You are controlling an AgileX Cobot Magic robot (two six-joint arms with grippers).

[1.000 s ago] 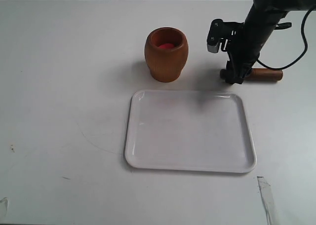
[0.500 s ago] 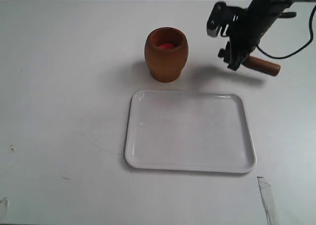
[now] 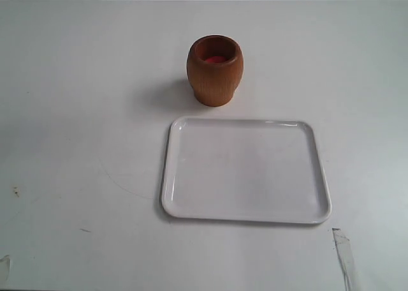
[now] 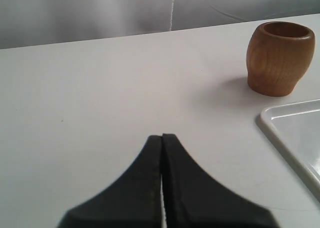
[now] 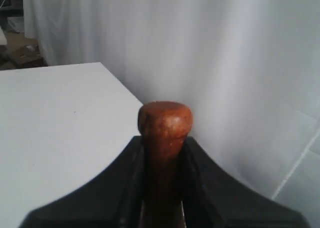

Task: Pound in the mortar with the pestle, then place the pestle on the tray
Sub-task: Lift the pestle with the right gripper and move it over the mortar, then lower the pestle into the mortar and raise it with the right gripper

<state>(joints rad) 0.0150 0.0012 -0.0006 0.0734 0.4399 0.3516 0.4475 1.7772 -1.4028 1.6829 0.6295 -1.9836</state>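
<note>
Orange-brown wood forms the barrel-shaped mortar (image 3: pixel 215 71), which stands upright on the white table (image 3: pixel 76 112), near one long edge of the glossy white tray (image 3: pixel 185 176) but apart from it. The right gripper (image 5: pixel 164 148) is clamped on the pestle (image 5: pixel 165 119), held off the table with its knob end poking past the black fingers (image 5: pixel 131 160). The left gripper (image 4: pixel 162 138) hovers over the table with its jaws pressed together on nothing.

Dark reddish-brown wooden pestle with small knob end (image 5: pixel 165 119): formerly lying on the white worktop (image 3: pixel 331 96), now lifted clear of it and out of the exterior view. Right tool (image 5: pixel 164 143): gone from the exterior view with its black arm, carrying the pestle clamped at the neck.
</note>
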